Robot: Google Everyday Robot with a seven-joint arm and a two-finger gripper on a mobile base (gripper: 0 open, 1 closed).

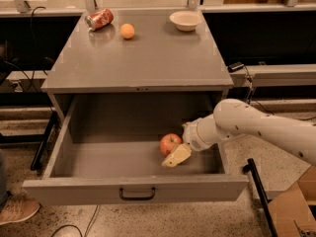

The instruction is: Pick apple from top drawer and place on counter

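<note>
1. Camera view: the apple (170,143) is seen on the floor of the open top drawer (94,158), toward its right front, below the counter (148,58).
2. The gripper (176,156) is placed low inside the drawer, touching or just beside the apple's lower right side; it is open, but whether it is starting to close cannot be told.
3. The apple is judged not yet lifted. Being round, it could be nudged leftward across the smooth drawer floor by off-centre contact.
4. It could be dropped if gripped shallowly on its curved skin.
5. The counter's front edge could be struck by the arm (256,127) during the lift.
6. A tipped soda can (99,19), an orange fruit (127,31) and a bowl (185,20) are seen along the counter's back; these could be knocked if the apple is released too far in.
</note>
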